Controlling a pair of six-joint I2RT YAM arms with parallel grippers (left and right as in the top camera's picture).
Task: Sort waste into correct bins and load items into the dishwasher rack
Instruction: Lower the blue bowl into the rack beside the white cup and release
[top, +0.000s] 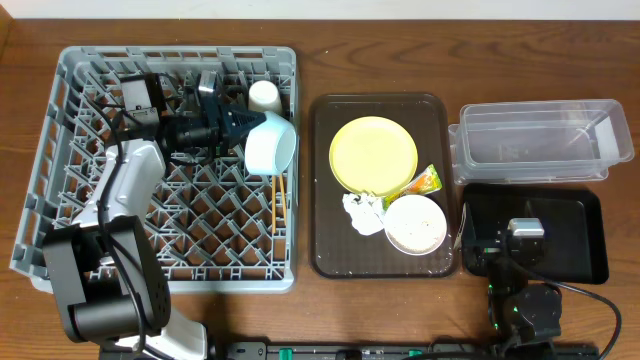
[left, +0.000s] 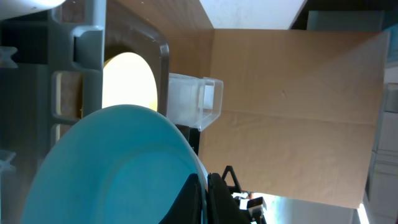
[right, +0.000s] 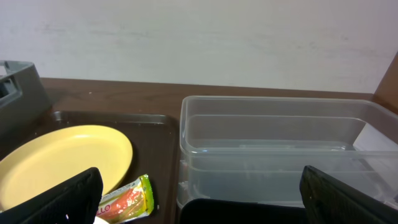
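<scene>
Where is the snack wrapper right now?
Overhead, the snack wrapper lies on the brown serving tray near its right edge, between the yellow plate and the white bowl.

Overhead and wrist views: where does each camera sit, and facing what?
Overhead: above the table, looking down on left arm and right arm.
Left wrist: above grey plastic lattice rack, behind jaws shut on light blue bowl.
Right wrist: low, facing clear plastic tub; open jaws show.
Shared by both wrists: yellow round plate.
</scene>
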